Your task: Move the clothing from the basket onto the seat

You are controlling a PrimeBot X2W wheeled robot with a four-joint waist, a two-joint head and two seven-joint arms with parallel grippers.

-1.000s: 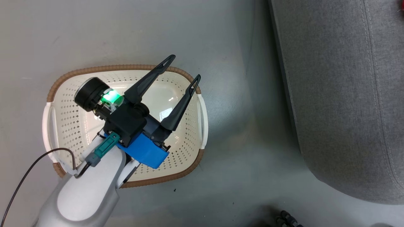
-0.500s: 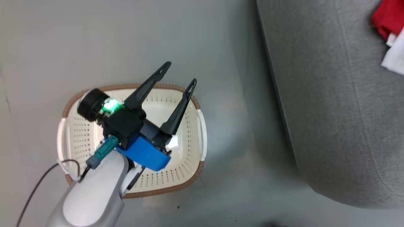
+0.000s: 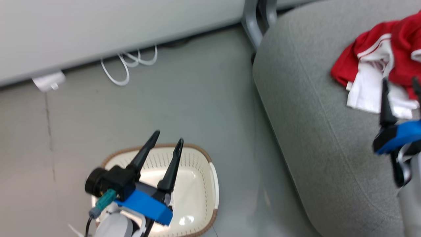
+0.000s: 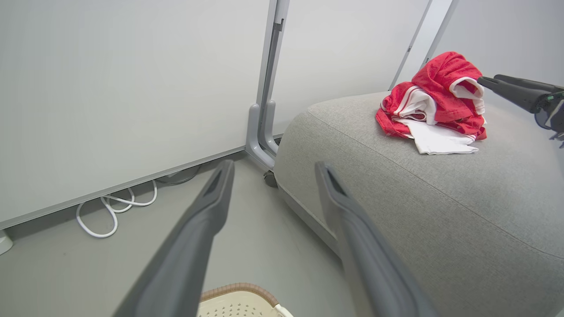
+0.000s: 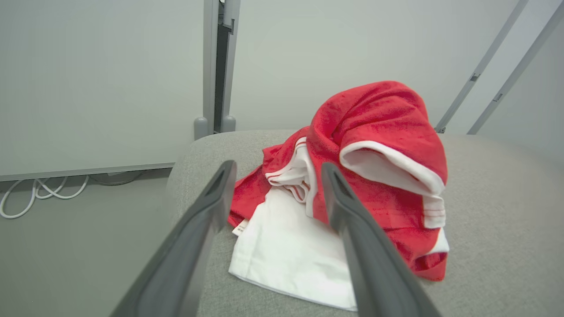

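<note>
My right claw (image 5: 277,167) hangs spread and empty before the clothes (image 5: 379,127), heaped on the seat (image 3: 312,138); my left claw (image 3: 168,136), also spread, hovers over the basket (image 3: 200,171). Light, limp cloth: I'd pinch a thick fold

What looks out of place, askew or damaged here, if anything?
Nothing looks damaged or spilled. The clothing lies in a crumpled heap on the seat, not folded. A loose white cable loops on the floor by the wall. The basket stands upright, and the part of its inside in view is bare.
</note>
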